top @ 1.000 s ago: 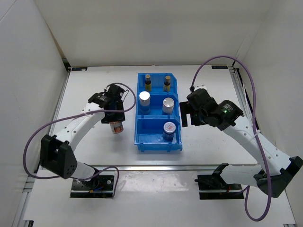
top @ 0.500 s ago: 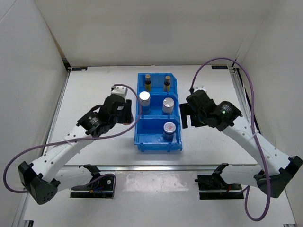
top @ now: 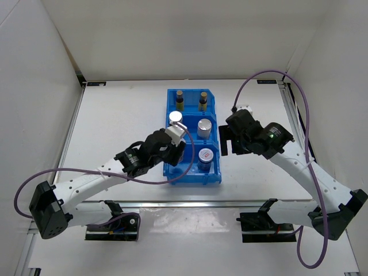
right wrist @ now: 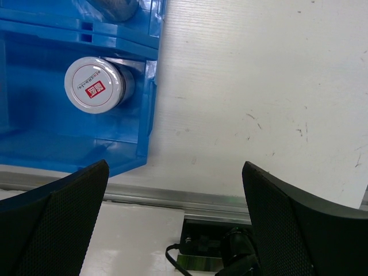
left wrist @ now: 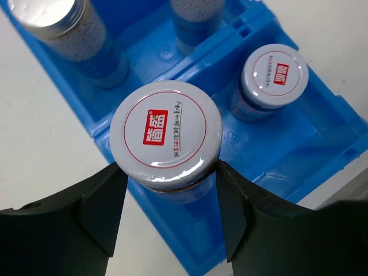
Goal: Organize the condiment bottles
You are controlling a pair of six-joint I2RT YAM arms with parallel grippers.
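My left gripper (left wrist: pixel 169 172) is shut on a short jar (left wrist: pixel 165 133) with a grey lid and red logo, gripped below the lid. It hangs over the left half of the blue bin's near compartment. The left gripper (top: pixel 174 152) hides this jar from above. A second jar (left wrist: pixel 274 75) (top: pixel 206 155) (right wrist: pixel 94 84) stands in the near compartment's right half. Two silver-topped shakers (top: pixel 175 118) (top: pixel 204 126) stand in the middle compartment, and two brown bottles (top: pixel 180 99) (top: pixel 203 100) in the far one. My right gripper (right wrist: pixel 172 172) (top: pixel 226 141) is open over bare table, right of the bin.
The blue bin (top: pixel 192 178) lies lengthwise in the middle of the white table. A metal rail (right wrist: pixel 172 195) runs along the table's near edge, with the arm bases below it. White walls close in the left, right and far sides.
My left arm has swung right from the table left of the bin, carrying the jar to the bin's near-left compartment. The right arm has barely moved.
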